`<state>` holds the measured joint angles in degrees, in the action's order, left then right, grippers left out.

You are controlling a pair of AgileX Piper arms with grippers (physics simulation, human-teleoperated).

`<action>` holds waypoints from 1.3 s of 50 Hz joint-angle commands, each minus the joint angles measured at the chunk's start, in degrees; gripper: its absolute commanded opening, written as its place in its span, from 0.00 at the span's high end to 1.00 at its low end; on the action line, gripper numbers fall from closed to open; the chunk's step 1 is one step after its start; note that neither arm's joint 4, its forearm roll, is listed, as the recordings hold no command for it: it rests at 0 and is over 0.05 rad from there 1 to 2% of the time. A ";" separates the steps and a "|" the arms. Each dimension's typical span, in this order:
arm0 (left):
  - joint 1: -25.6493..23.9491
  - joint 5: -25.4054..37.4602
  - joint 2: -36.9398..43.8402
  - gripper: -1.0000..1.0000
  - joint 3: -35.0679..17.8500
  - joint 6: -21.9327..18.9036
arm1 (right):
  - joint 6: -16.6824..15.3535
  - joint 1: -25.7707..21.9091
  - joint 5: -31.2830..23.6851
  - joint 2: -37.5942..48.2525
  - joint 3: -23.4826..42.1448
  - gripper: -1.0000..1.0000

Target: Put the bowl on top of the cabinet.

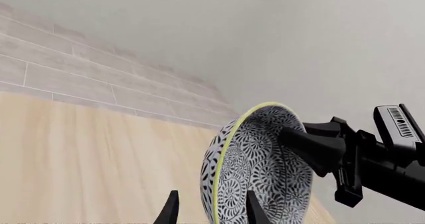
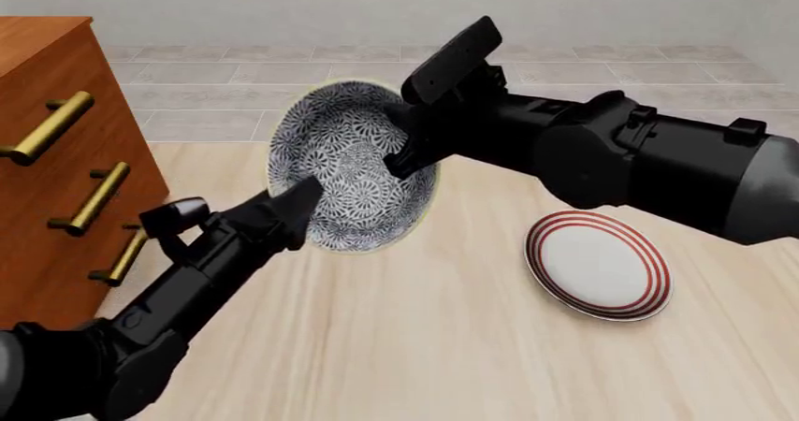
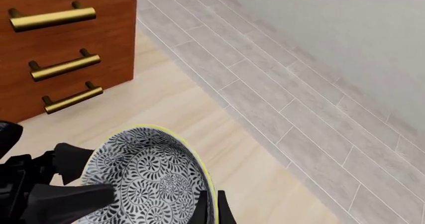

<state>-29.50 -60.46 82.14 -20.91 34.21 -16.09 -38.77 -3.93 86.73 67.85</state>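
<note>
The blue-and-white patterned bowl point(image 2: 355, 173) hangs tilted on edge above the table, its inside facing the front camera. My right gripper point(image 2: 406, 150) is shut on the bowl's upper right rim; in the right wrist view its fingertips pinch the pale rim of the bowl point(image 3: 153, 179). My left gripper point(image 2: 299, 201) is at the bowl's lower left edge. In the left wrist view the left gripper point(image 1: 214, 209) stands open astride the rim of the bowl point(image 1: 265, 169), with a small gap on each side. The reddish-brown cabinet point(image 2: 63, 187) stands at the left, its top out of the bowl's contact.
A flat white plate with red rings point(image 2: 597, 264) lies on the wooden table at the right. The cabinet's front point(image 3: 66, 40) carries three brass bar handles. A tiled floor and pale wall lie beyond the table's far edge.
</note>
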 commanded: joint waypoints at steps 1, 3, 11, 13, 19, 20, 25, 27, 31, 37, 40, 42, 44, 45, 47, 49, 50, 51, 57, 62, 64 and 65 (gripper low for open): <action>-0.58 -0.37 1.04 0.00 -0.22 0.01 | 0.36 -0.09 0.35 -0.26 0.04 1.00; -0.35 -0.40 0.89 0.00 -0.16 -0.04 | 0.36 -0.07 0.35 -0.28 0.04 1.00; 0.48 0.34 0.70 1.00 -0.37 -0.61 | 0.39 -0.09 0.37 -0.33 -0.04 1.00; 0.66 0.16 0.85 1.00 -0.31 -0.50 | 0.43 -0.09 0.36 -0.35 -0.05 1.00; 0.70 0.09 1.00 1.00 -0.39 -0.43 | 0.50 0.05 0.44 -0.40 -0.20 1.00; 0.57 0.11 0.96 1.00 -0.43 -0.39 | 0.51 0.03 0.41 -0.41 -0.21 1.00; 0.53 0.62 0.71 1.00 -0.75 -0.65 | 0.52 0.06 0.37 -0.53 -0.17 1.00; 0.63 0.70 0.65 1.00 -0.79 -0.58 | 0.65 -0.03 0.36 -0.56 -0.16 1.00; 0.86 0.90 0.36 1.00 -0.77 -0.64 | 0.70 -0.20 0.30 -0.52 -0.17 0.00; 1.01 0.61 0.52 1.00 -0.53 -0.70 | 0.74 -0.65 0.12 -0.90 -0.51 0.00; 0.89 0.68 0.58 1.00 -0.61 -0.69 | 0.72 -0.84 0.07 -1.08 -0.69 0.00; 0.81 0.85 0.44 1.00 -0.72 -0.65 | 0.68 -0.99 -0.07 -1.08 -0.63 0.00; 0.73 0.96 0.34 1.00 -0.78 -0.73 | 0.52 -1.09 -0.13 -1.02 -0.60 0.00; 0.73 1.00 0.35 1.00 -0.82 -0.72 | 0.39 -1.09 -0.17 -1.08 -0.61 0.00; 0.95 0.78 0.49 1.00 -0.76 -0.35 | 0.30 -1.08 -0.32 -1.22 -0.65 0.00; 0.95 0.88 0.44 1.00 -0.79 -0.43 | 0.25 -1.14 -0.31 -1.34 -0.83 0.00; 0.99 0.91 0.46 1.00 -0.81 -0.47 | 0.28 -1.19 -0.32 -1.35 -0.94 0.00; 1.00 0.81 0.52 1.00 -0.80 -0.36 | 0.09 -1.26 -0.24 -1.40 -1.16 0.00; 1.01 0.97 0.26 1.00 -0.89 -0.37 | -0.07 -1.80 -0.53 -1.82 -1.56 0.00; 1.00 1.15 0.15 1.00 -1.01 -0.47 | -0.35 -2.19 -0.90 -2.37 -1.61 0.00; 1.07 1.19 0.09 1.00 -1.06 -0.44 | -0.39 -2.53 -1.13 -2.71 -1.62 0.00; 1.07 1.17 0.07 1.00 -1.07 -0.42 | -0.55 -2.69 -1.16 -2.92 -1.69 0.00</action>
<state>-28.51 -59.30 82.63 -21.58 33.89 -16.17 -40.56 -4.52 84.83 66.50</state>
